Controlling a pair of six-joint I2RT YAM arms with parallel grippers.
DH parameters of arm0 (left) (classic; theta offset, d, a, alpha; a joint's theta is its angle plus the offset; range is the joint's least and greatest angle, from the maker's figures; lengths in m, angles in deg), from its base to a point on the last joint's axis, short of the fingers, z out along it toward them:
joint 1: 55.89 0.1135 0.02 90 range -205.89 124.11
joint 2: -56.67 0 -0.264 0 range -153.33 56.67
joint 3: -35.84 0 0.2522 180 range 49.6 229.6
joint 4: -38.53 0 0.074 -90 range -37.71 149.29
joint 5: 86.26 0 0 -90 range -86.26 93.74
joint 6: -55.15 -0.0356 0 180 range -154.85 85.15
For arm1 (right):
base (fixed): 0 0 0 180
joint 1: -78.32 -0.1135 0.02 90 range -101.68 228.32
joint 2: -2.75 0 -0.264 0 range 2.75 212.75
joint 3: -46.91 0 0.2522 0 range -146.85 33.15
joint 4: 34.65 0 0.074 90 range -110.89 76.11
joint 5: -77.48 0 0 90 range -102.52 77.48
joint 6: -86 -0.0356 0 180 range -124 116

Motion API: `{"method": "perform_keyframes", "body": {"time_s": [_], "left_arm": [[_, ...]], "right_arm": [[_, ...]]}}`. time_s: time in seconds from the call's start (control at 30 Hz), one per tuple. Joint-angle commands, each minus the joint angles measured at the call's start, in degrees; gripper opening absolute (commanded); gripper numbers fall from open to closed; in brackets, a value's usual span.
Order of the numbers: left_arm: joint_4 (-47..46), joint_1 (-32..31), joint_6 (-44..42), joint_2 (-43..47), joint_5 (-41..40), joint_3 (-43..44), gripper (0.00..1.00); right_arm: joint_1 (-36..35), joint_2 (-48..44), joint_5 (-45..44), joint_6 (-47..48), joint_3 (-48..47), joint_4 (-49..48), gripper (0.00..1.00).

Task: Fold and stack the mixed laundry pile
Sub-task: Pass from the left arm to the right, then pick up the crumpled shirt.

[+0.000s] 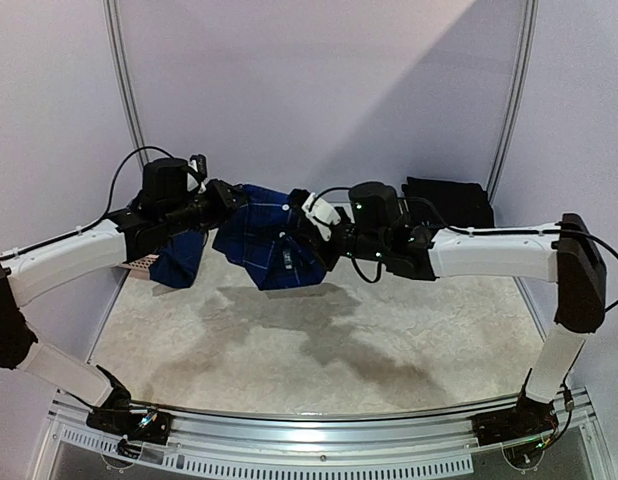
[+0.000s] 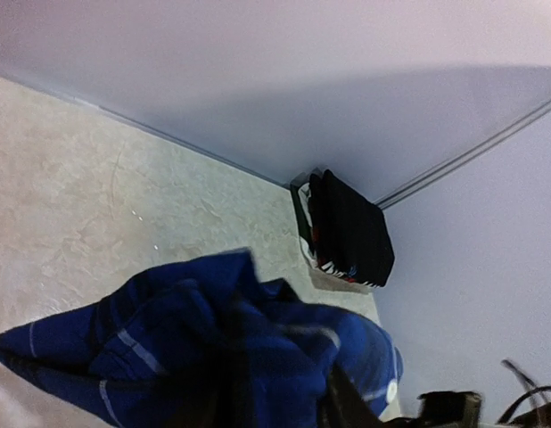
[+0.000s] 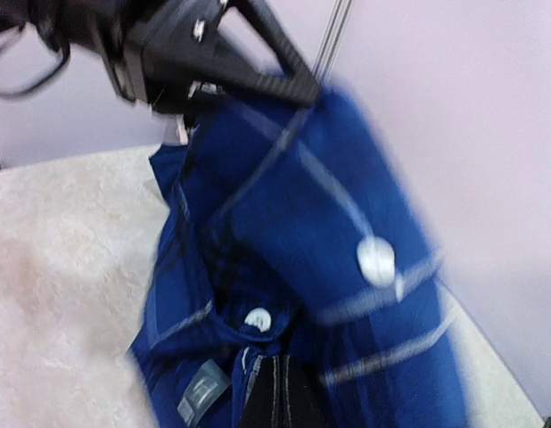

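A blue plaid shirt (image 1: pixel 261 243) hangs in the air between my two raised grippers, above the back of the table. My left gripper (image 1: pixel 229 197) is at the shirt's left end. Bunched blue cloth (image 2: pixel 222 357) covers its jaws in the left wrist view, so I cannot see how they stand. My right gripper (image 1: pixel 307 228) is shut on the shirt near its collar label, and its black fingers (image 3: pixel 284 392) are buried in the fabric (image 3: pixel 347 223). The left gripper's black finger (image 3: pixel 258 67) touches the shirt's top edge in the right wrist view.
A folded stack of dark garments (image 1: pixel 447 200) lies in the back right corner (image 2: pixel 351 232), with patterned pieces under a black top layer. A pale lattice basket (image 1: pixel 139 263) peeks out behind the left arm. Walls close in the back and both sides.
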Motion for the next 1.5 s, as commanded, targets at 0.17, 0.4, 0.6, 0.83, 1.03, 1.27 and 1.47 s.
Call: {"method": "perform_keyframes", "body": {"time_s": [0.17,0.4,0.6,0.83,1.03,1.27,1.47], "left_arm": [[1.3,-0.8,-11.7,6.2,-6.6,-1.6,0.97],[3.8,-0.8,-19.4,14.4,-11.7,-5.9,1.0],[-1.4,-0.8,-25.6,21.9,-9.4,-11.1,1.0],[-4.6,-0.9,-30.6,26.1,1.1,-13.1,0.95],[-9.1,-1.6,-33.0,27.7,11.0,-13.4,0.92],[-15.7,-3.8,-34.0,24.5,20.9,-11.8,0.93],[-19.2,-7.8,-36.4,16.8,21.7,-7.4,0.97]], "right_arm": [[-0.2,-9.5,-1.3,-3.4,-10.5,6.2,0.0],[-0.2,-9.4,-6.2,-5.5,-21.0,9.6,0.0],[-0.2,-7.7,-8.9,-6.0,-30.9,11.1,0.0],[-0.2,-5.4,-8.9,-4.7,-43.4,15.8,0.0],[-0.2,-2.9,-8.8,-1.8,-55.8,16.8,0.0],[-0.2,0.1,-9.3,1.2,-63.5,19.7,0.0],[-0.2,-0.3,-9.3,1.6,-63.5,20.1,0.0]]}}
